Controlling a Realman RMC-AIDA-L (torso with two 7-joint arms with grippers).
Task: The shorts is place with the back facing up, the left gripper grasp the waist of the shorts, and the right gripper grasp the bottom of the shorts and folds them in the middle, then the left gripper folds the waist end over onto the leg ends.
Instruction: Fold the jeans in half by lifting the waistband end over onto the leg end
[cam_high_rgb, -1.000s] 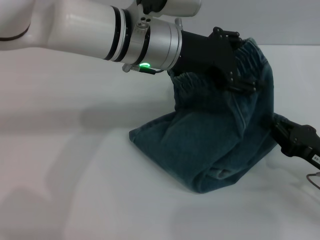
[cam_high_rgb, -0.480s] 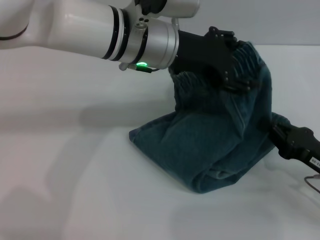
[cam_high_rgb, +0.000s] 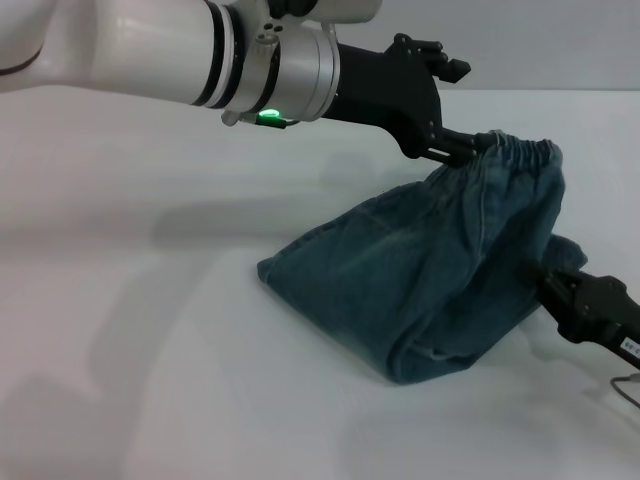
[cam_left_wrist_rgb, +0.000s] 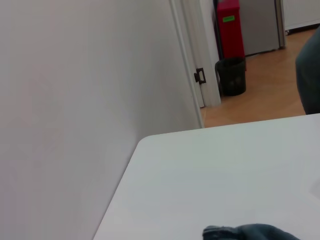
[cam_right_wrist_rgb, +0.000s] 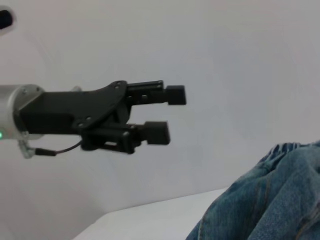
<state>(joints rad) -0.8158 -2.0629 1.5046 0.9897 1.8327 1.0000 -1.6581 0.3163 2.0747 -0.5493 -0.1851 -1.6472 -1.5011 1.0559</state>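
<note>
Overhead, left gripper (cam_high_rgb: 462, 108): arm outstretched, fingers parted, one touching the waistband. Shorts (cam_high_rgb: 440, 270): heaped on white table (cam_high_rgb: 150, 380). Right gripper (cam_high_rgb: 560, 290): low, clamping denim at the heap's side.

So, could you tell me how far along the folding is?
Done: no finished fold yet, the shorts look bunched up. In hand: the left tool is open beside the raised waistband; the right tool sits at their lower edge. Left: laying the waistband flat onto the leg ends.
</note>
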